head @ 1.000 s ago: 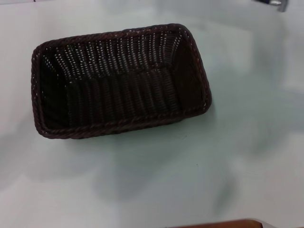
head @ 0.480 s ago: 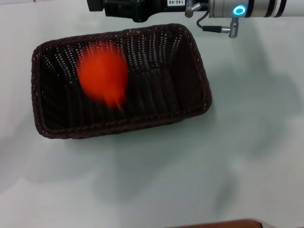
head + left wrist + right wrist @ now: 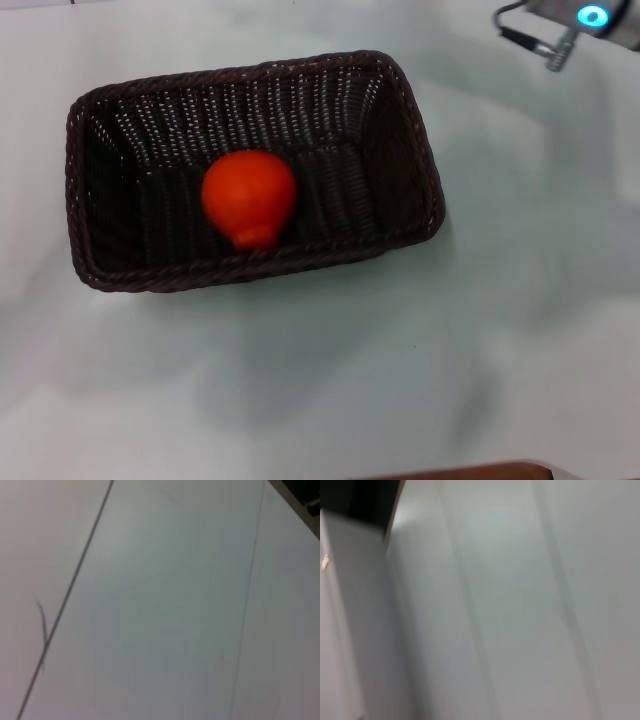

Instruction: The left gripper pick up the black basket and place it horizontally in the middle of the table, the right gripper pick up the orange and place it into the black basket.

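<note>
On the left of the head view sits the black basket (image 3: 255, 170), lying lengthwise across the table (image 3: 420, 380) with its open top facing up. The orange (image 3: 249, 198) rests on the basket floor, a little left of its middle and close to the near long wall, with its stem nub pointing toward that wall. Nothing touches the fruit. Farther right, at the far right corner of the head view, only the silver wrist and glowing blue ring of the right gripper (image 3: 590, 18) show, well apart from the basket; its fingers lie outside the picture, so whether they are spread or closed cannot be told. The left gripper appears in none of the views. The left wrist view shows only pale surface crossed by a thin dark line. The right wrist view shows blurred pale surface with a dark patch at one corner. Neither wrist view shows the basket or the fruit; only the head view does.
</note>
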